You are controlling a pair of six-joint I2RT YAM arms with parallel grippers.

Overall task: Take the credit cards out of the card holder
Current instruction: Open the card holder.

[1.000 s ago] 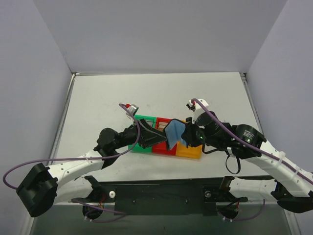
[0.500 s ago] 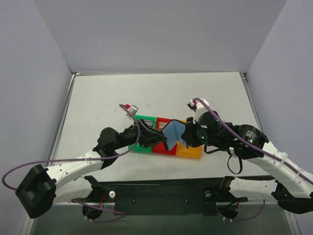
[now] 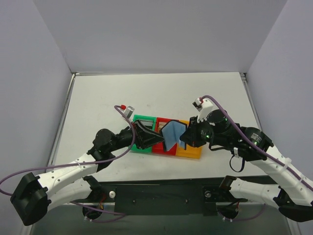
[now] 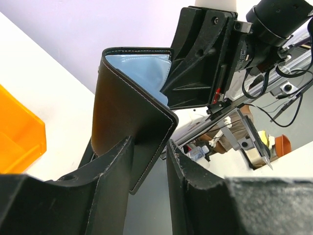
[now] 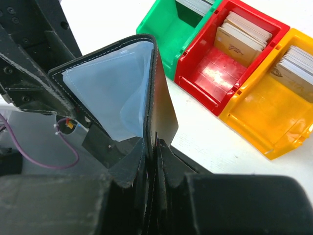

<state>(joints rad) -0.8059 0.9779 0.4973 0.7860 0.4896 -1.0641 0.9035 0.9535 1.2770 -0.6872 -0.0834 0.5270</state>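
Note:
A black stitched folding card holder (image 3: pixel 171 134) with a pale blue clear sleeve hangs in the air between both grippers, above the bins. My right gripper (image 3: pixel 184 137) is shut on one flap; the right wrist view shows its fingers (image 5: pixel 157 147) pinched on the holder's layers (image 5: pixel 112 93). The other flap (image 4: pixel 132 112) lies between my left gripper's (image 4: pixel 149 147) fingers, against one finger with a gap to the other. Stacks of cards sit in the red bin (image 5: pixel 242 36) and the orange bin (image 5: pixel 296 66).
A joined row of green (image 3: pixel 143 119), red (image 3: pixel 161 148) and orange (image 3: pixel 190 152) open bins stands on the white table under the grippers. In the right wrist view a stack of grey cards (image 5: pixel 195 5) shows in the green bin (image 5: pixel 164 29). Grey walls enclose the table.
Both grippers have stayed in nearly the same place. The holder is spread wider between them.

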